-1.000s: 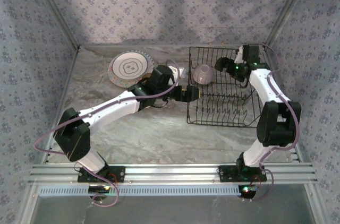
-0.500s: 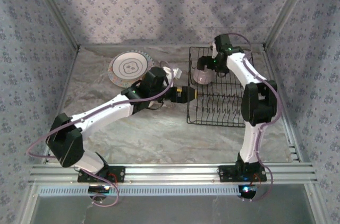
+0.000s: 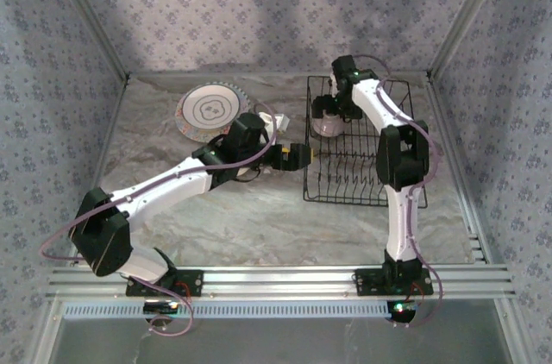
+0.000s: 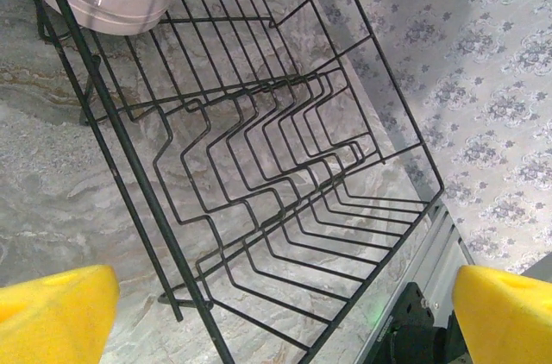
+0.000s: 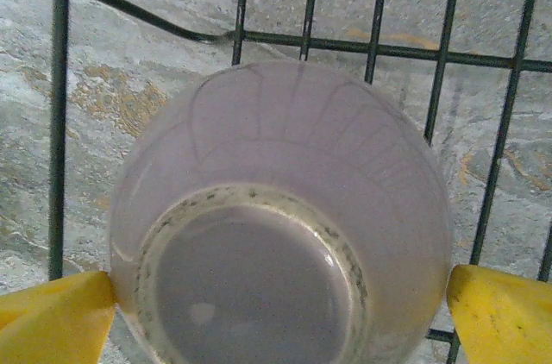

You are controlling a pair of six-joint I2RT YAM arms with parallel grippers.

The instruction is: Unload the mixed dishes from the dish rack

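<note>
So, right gripper: jaws spread wide and gripping nothing. Its yellow pads sit one on each side of the lilac bowl, very close to its wall. Whether they touch it I cannot tell.
Lilac bowl: in the far-left corner of the dish rack, upside down, with the foot ring facing up at the wrist camera. It is round, so it has no long axis.
In the way: the rack's far and left side wires run close behind and beside the bowl. The rows of bent tines fill the floor nearer the arms.
Dish rack: stands on the right half of the table, toward the far edge. Its longer sides seem to run near to far.
Left gripper: jaws wide apart with nothing between them. It is just outside the rack's left side, pointing into it across the tines.
Plate: white with grey rings and a ribbed rim, lying flat near the table's far-left corner, well apart from the rack.
Left arm: stretched across the table's left half, with its wrist near the plate's near-right rim.
</note>
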